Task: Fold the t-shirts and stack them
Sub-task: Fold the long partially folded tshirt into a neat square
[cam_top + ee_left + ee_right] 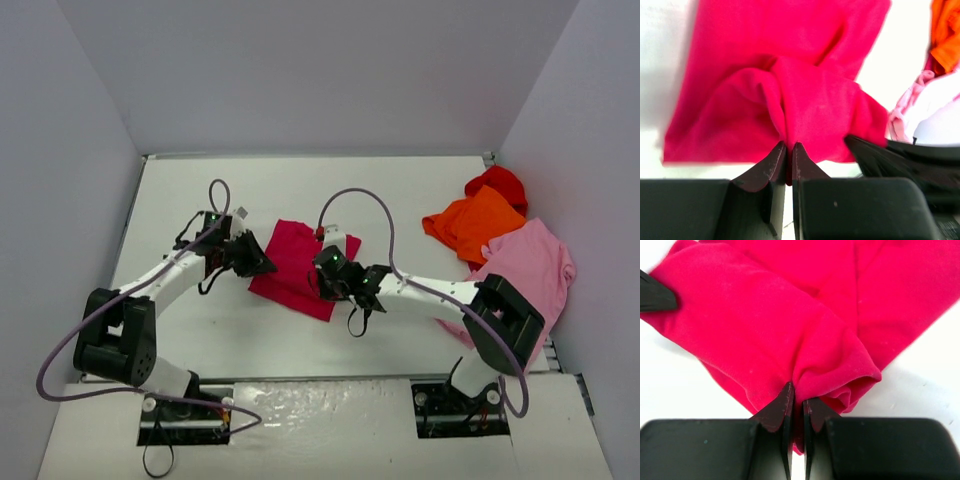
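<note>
**White table, crimson shirt pinched from two sides**

White tabletop (200,330) fills the floor of a pen boxed in by pale grey walls (300,70). Nearest, at 6 o'clock, the two arm bases sit at the table's edge.

Further in, the crimson t-shirt (297,258) lies near the table's centre as a folded, roughly square slab. The left gripper (266,265) meets it at the shirt's 9 o'clock edge. In its wrist view the jaws are pressed together on a ridge of crimson cloth that bunches up ahead of them. The right gripper (325,283) comes in over the shirt's 3 o'clock edge and hides part of that edge from above. Its jaws are likewise clamped tight on a rolled fold of the same shirt. A purple-grey cable (372,200) arcs over the table just beyond the shirt.

Towards the table's 3 o'clock side lies the light pink shirt (535,260), its near edge covered by the right arm's elbow (508,318). The orange shirt (475,225) touches it at 2 o'clock. Farthest back, the bright red shirt (498,183) peeks out beside the orange one, near the wall corner.
</note>
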`<move>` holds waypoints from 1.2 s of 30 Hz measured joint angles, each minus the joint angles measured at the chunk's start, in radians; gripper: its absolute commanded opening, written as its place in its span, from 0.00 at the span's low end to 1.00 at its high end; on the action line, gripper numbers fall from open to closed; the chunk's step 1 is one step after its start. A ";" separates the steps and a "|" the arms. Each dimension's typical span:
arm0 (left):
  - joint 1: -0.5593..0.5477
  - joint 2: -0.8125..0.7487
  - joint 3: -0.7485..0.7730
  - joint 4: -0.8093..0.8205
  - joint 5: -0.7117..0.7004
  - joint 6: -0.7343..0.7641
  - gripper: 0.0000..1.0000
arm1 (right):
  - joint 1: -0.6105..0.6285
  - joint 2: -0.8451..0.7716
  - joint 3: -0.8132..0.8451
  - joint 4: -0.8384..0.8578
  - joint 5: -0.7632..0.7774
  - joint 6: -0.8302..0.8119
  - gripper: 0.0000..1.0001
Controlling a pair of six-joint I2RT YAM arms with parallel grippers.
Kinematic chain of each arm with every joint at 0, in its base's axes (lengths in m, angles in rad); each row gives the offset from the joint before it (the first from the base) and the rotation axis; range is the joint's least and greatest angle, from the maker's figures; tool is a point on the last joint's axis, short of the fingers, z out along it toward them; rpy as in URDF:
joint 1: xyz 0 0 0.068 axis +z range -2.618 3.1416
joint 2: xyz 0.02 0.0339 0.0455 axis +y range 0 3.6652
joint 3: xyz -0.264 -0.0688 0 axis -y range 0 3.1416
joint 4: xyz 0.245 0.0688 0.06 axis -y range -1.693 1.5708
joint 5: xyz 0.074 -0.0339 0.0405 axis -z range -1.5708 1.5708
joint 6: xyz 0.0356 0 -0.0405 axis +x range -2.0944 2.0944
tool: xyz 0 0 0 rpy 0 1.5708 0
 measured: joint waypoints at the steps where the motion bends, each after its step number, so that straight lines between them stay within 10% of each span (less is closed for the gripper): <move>1: -0.002 -0.046 -0.014 -0.014 -0.004 -0.002 0.00 | 0.015 -0.015 -0.011 -0.007 0.005 0.015 0.00; 36: -0.015 -0.903 -0.189 -0.756 -0.037 -0.072 0.00 | 0.710 -0.240 -0.016 -0.311 0.326 0.477 0.00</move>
